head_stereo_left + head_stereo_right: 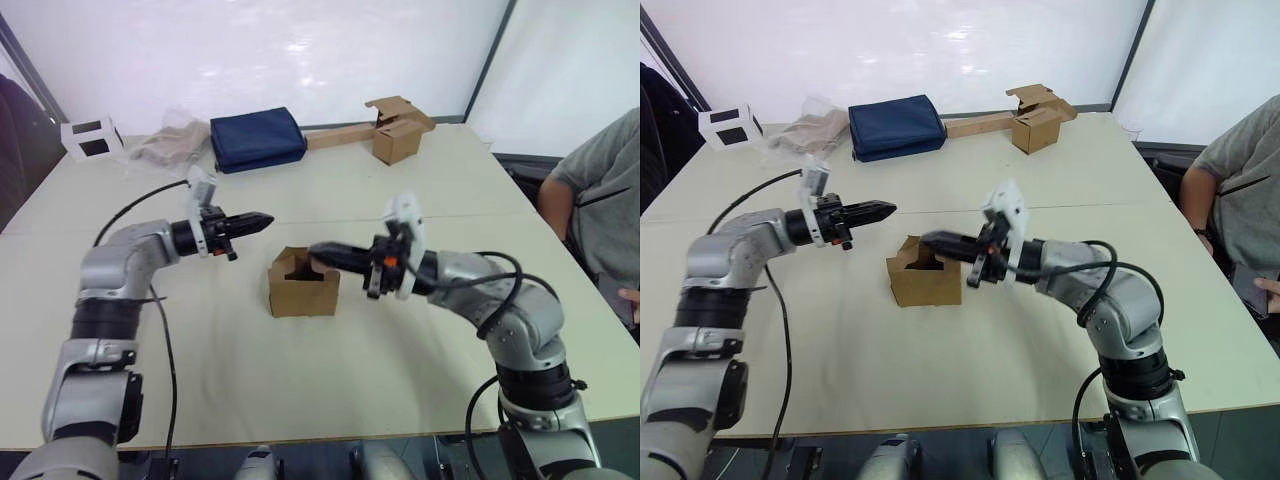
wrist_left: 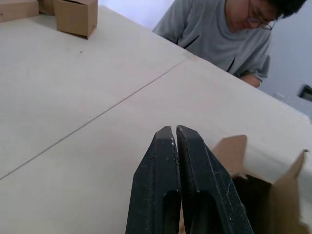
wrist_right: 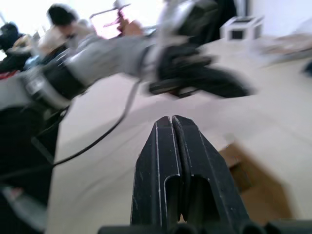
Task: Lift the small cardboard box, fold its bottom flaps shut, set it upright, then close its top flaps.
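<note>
The small cardboard box [image 1: 303, 288] stands on the table with its open end up and its top flaps [image 1: 290, 262] raised. My right gripper [image 1: 316, 249] is shut and empty, its tip at the box's upper right rim, over the opening. My left gripper [image 1: 266, 218] is also shut and empty, hovering above and to the left of the box without touching it. The left wrist view has the shut fingertips [image 2: 168, 134] with the box [image 2: 265, 195] just beyond them. From the right wrist, the box [image 3: 253, 180] lies past the shut fingers [image 3: 163, 126]. The bottom flaps are hidden under the box.
A navy blue bag [image 1: 257, 138] lies at the back of the table. Beside it are a second brown box with a long cardboard strip [image 1: 397, 135], a white cube [image 1: 92, 138] and a crumpled wrap [image 1: 168, 142]. A person [image 1: 600, 190] sits at the table's right edge.
</note>
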